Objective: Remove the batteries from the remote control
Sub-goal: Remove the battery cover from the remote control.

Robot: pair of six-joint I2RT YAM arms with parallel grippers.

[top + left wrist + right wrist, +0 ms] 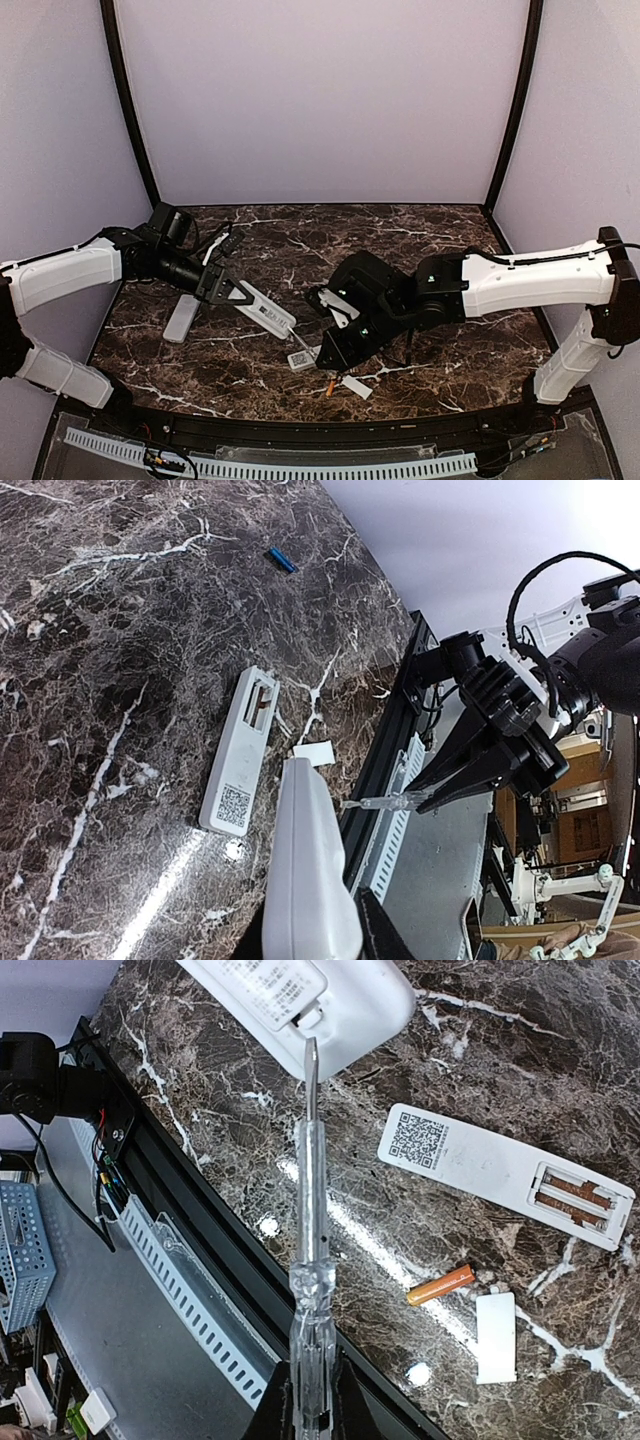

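Observation:
My left gripper (236, 293) is shut on a white remote control (265, 310), which it holds slanted above the table; this held remote (305, 880) fills the bottom of the left wrist view. My right gripper (312, 1405) is shut on a clear screwdriver (310, 1210). The tool's tip rests at the edge of the back cover of the held remote (310, 995). A second remote (500, 1170) lies face down with its battery bay open and empty. Beside it lie an orange battery (440, 1285) and a blue battery (281, 560).
A loose white cover (496, 1338) lies by the orange battery near the table's front rail (200, 1200). A third grey-white remote (182, 318) rests at the left under the left arm. The right arm (480, 285) reaches across the table's right half.

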